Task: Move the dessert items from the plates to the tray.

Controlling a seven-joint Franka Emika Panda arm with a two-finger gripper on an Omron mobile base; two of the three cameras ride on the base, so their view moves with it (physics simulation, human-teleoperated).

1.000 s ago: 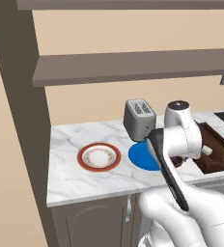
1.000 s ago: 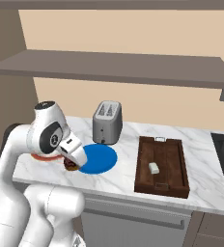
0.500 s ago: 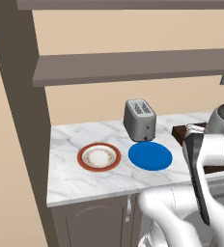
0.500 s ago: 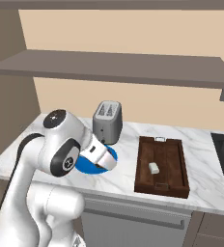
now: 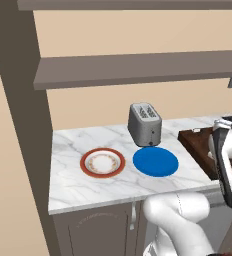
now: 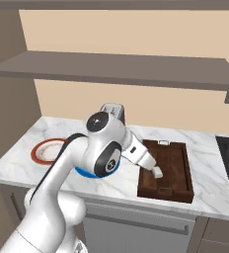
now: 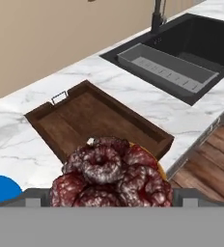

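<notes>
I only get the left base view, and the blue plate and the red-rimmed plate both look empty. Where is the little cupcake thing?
Observer: In the hand view, the dark reddish-brown round cupcake-like lump sits between the pincer's fingertips.
Operator: Is it near the tray? The arm hides most of it for me.
Observer: Yes, the dark brown rectangular wooden tray lies just beyond and below the lump.
Operator: What about the other sweet?
Observer: The right base view shows the pale cream cube lying inside the tray.

Reddish-brown cupcake (image 7: 111, 176) held above tray (image 7: 80, 118)
</notes>
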